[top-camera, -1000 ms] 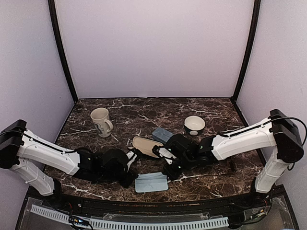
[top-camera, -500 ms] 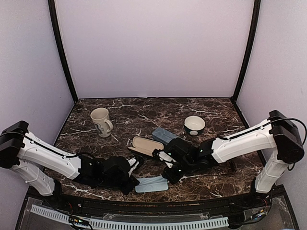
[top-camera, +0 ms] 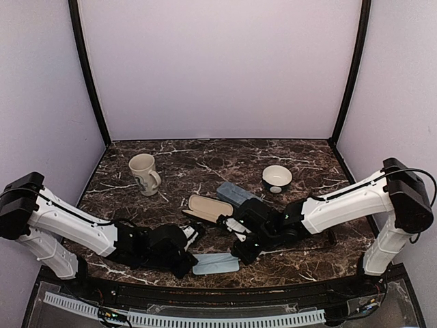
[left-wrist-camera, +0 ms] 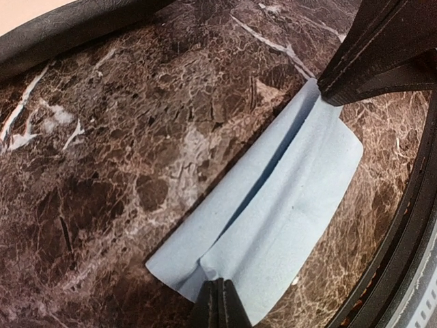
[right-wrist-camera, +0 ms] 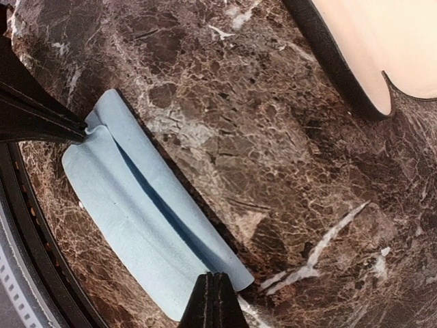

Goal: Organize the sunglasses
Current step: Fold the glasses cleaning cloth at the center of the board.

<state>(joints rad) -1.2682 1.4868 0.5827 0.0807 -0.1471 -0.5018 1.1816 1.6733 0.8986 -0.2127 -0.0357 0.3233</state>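
Pinching the pale blue cloth [top-camera: 217,263] at opposite ends with the left gripper [top-camera: 194,257] and the right gripper [top-camera: 238,255], each pressed together on a corner of fabric. Compared with a second ago, folded narrower, one long edge lapped over the other. Amounts to tidying the cloth only (a side job, by this reading), with nothing yet done for the sunglasses. Cannot make those out in any view against the dark marble worktop [top-camera: 191,160], so cannot tell where. From above, takes in the open case [top-camera: 208,206] with its beige lining, the blue-grey case [top-camera: 232,192], the mug [top-camera: 142,172] and the bowl [top-camera: 276,178], but flattens the fold. From the wrists, shows the raised crease along the cloth's length and both pinched corners
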